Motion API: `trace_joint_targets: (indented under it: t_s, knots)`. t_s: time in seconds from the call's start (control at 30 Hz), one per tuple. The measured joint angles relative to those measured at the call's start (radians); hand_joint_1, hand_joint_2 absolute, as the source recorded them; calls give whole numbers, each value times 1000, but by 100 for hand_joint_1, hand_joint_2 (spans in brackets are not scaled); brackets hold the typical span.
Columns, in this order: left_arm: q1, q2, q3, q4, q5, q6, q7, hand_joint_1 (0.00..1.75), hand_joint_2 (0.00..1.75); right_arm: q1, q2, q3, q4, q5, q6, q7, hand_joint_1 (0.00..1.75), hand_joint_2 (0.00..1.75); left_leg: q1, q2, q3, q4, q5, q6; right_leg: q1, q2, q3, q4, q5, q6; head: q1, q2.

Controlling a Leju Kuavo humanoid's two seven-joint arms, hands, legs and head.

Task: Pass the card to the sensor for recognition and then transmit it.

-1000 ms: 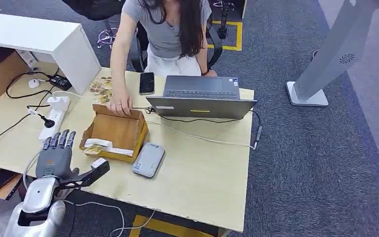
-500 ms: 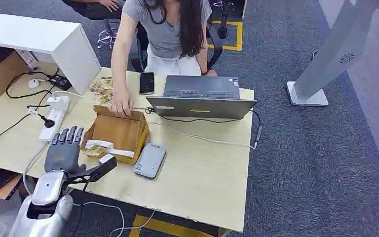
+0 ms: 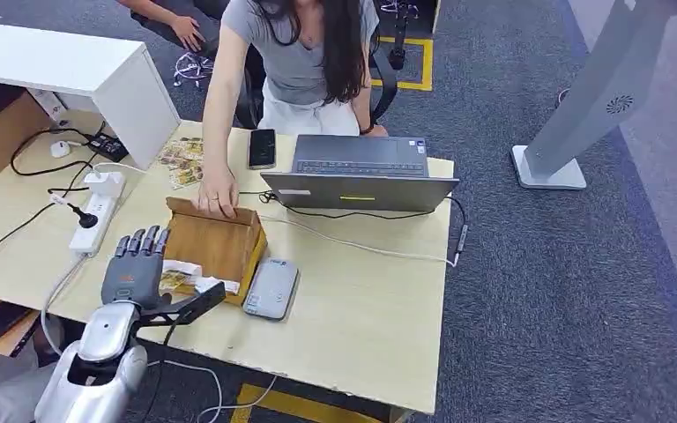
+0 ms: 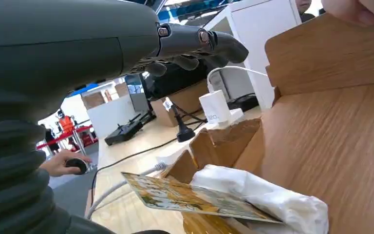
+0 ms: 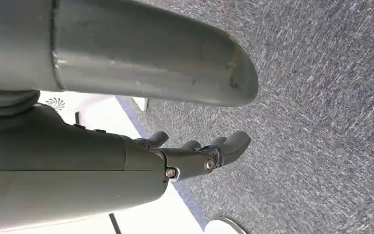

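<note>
A wooden box [image 3: 219, 238] stands near the table's front edge, and a person's hand [image 3: 218, 197] rests on its back rim. At the box's front lie a patterned card [image 3: 176, 279] and crumpled white paper [image 3: 201, 274]. My left hand [image 3: 136, 270] hovers at the box's front left corner, fingers spread, thumb stretched under the card's end, holding nothing. In the left wrist view the card [image 4: 185, 197] juts out under the white paper [image 4: 268, 197], with my fingers [image 4: 199, 41] above it. A grey sensor device [image 3: 271, 287] lies right of the box. My right hand [image 5: 195, 156] hangs over carpet, holding nothing.
A seated person faces an open laptop [image 3: 360, 180] at the table's far side, with a cable running right. A black phone [image 3: 263, 148], loose cards [image 3: 181, 160], a power strip [image 3: 97, 207] with plugs and a white cabinet [image 3: 97, 75] stand to the left. A white kiosk base [image 3: 548, 172] stands on the carpet.
My left hand has moved right and forward, from beside the power strip to the box's front corner. The box and sensor have shifted slightly right. The person's hand stays on the back rim.
</note>
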Motion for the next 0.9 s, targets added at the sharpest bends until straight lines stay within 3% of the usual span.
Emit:
trace_joint_targets:
  t_s: [0.4,0.43,0.9]
  knots:
    - [-9,-9,-19,18,0,2,11,0,175,0,-1,2,3,0,-3,4,0,0,0,0,0,0,0,0,0,0,0,0,0,0,0,0]
    - [-9,-10,-19,18,0,2,11,175,175,0,-2,2,3,0,-3,4,0,0,0,0,0,0,0,0,0,0,0,0,0,0,0,0]
    - [-7,-17,-19,18,0,4,-38,175,175,0,-3,2,4,0,-1,1,0,0,0,0,0,0,0,0,0,0,0,0,0,0,0,0]
